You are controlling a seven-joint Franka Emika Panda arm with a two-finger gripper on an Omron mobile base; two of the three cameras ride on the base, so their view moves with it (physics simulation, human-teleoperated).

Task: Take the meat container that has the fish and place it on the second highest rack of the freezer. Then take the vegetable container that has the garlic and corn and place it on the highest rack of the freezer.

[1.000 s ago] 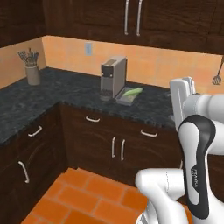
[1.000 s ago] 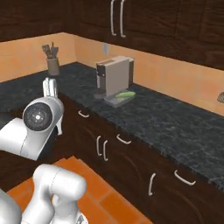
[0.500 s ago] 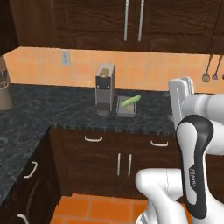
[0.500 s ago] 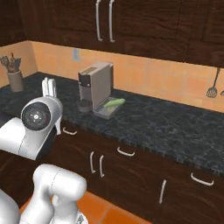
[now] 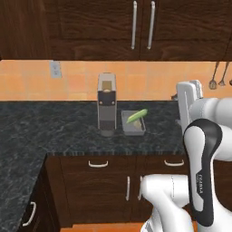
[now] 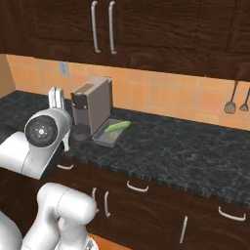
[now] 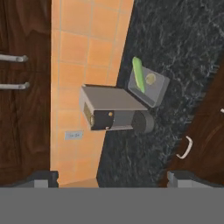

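Note:
The vegetable container (image 5: 134, 128) (image 6: 106, 135) (image 7: 154, 90) is a shallow grey tray on the dark counter, right beside a coffee machine. The corn (image 5: 137, 116) (image 6: 118, 126) (image 7: 138, 75) leans across it, and the garlic (image 7: 150, 79) lies in it next to the cob. My gripper (image 5: 190, 89) (image 6: 57, 95) (image 7: 113, 179) is raised in front of the counter, well short of the tray, open and holding nothing. The meat container, the fish, the freezer and its racks are out of view.
A grey coffee machine (image 5: 106, 108) (image 6: 92, 110) (image 7: 113, 109) stands against the tiled wall. Utensils (image 5: 217, 77) (image 6: 237, 100) hang on the wall to the right. Dark cabinets run above and below the black counter (image 5: 54, 131), which turns a corner at the left.
The whole picture has shifted: the base has moved, so the coffee machine and tray now sit nearer the middle and face on. The arm keeps its pose and the gripper stays open.

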